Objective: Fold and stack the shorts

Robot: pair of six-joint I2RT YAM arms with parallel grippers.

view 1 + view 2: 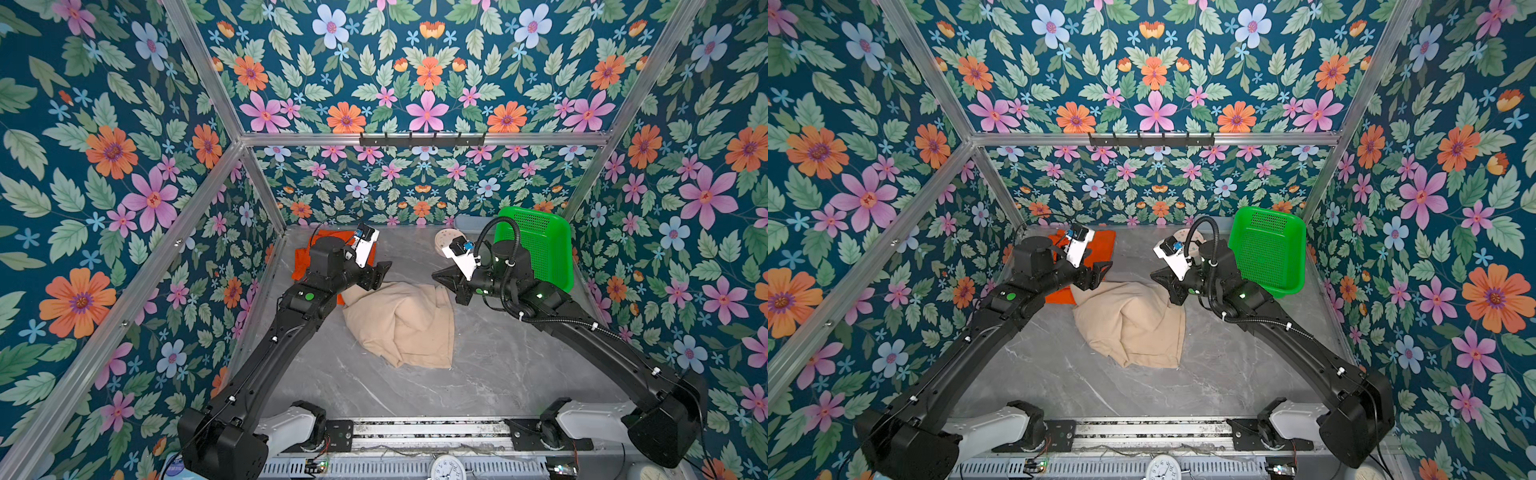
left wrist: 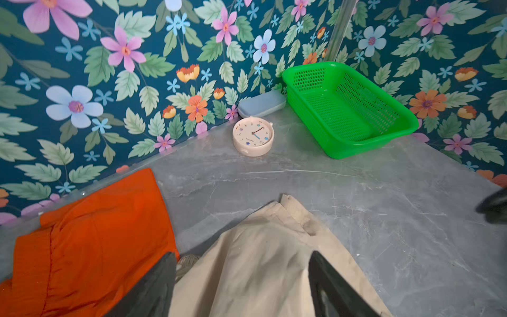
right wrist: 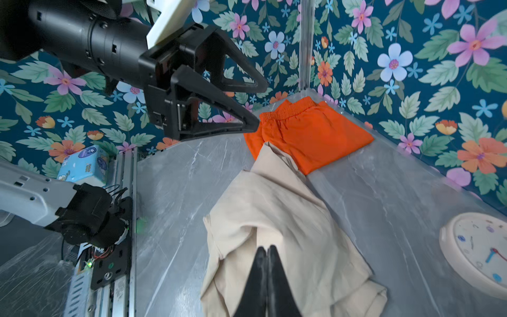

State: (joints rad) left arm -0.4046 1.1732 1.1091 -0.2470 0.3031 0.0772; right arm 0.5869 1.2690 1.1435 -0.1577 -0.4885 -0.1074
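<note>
The beige shorts lie crumpled in the middle of the grey table, also seen in the left wrist view. Folded flat in the back left corner are the orange shorts, partly hidden by the left arm in both top views. My left gripper hangs open high above the beige shorts' left end, its jaws wide apart with cloth beneath them. My right gripper is high above the shorts' right end, its fingers pressed together with nothing between them.
A green basket leans against the back right wall. A round cream clock and a blue-grey case lie at the back. A tissue pack sits by the front rail.
</note>
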